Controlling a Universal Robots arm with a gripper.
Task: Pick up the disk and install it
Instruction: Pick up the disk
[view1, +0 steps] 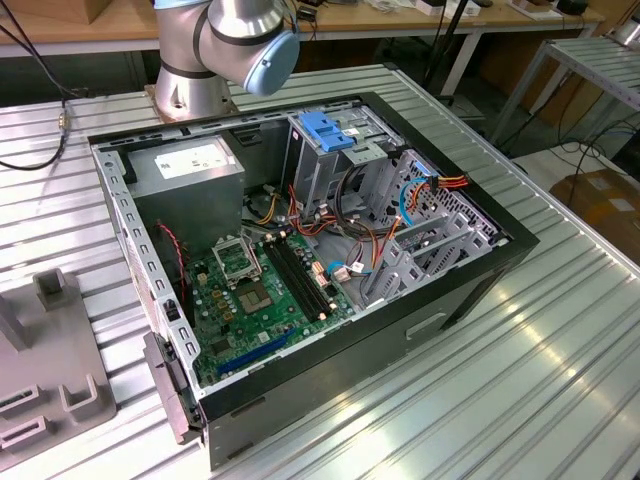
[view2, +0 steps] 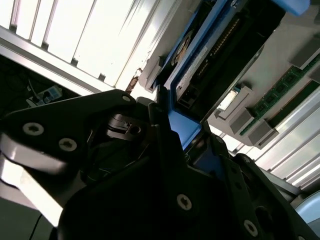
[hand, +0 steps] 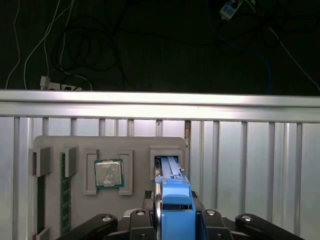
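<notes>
You are at the pick-up step. In the first wrist view the disk (hand: 176, 202) stands on edge in its slot in the tray (hand: 135, 144). The gripper (hand: 175, 222) sits around the disk's blue rail, and it is clamped. The open case (view1: 470, 290) fills the middle of the exterior view, with the tray beside it at that view's lower left. By my judgement, the next move calls for 2 things: a firm hold and a straight lift clear of the slot.
</notes>
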